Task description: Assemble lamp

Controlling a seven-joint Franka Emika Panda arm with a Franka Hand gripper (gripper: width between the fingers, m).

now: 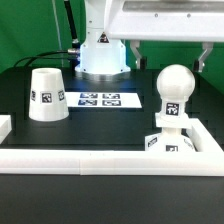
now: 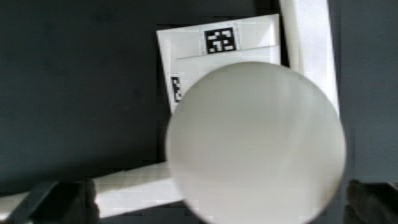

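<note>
The ball-shaped white bulb [image 1: 175, 88] stands upright on the flat square base [image 1: 160, 143] at the exterior view's right. The white cone shade [image 1: 45, 95] stands apart on the black table at the exterior view's left. My gripper [image 1: 169, 58] is open just above the bulb, with one dark finger [image 1: 135, 55] on each side of its top and not touching it. In the wrist view the bulb [image 2: 258, 145] fills the middle between the fingertips [image 2: 50, 205]. The tagged base [image 2: 217, 55] shows beyond it.
A white rail [image 1: 90, 157] runs along the table's front and turns back at the exterior view's right, next to the base. It also shows in the wrist view [image 2: 308, 40]. The marker board [image 1: 100, 99] lies in the middle, in front of the arm's foot [image 1: 100, 55].
</note>
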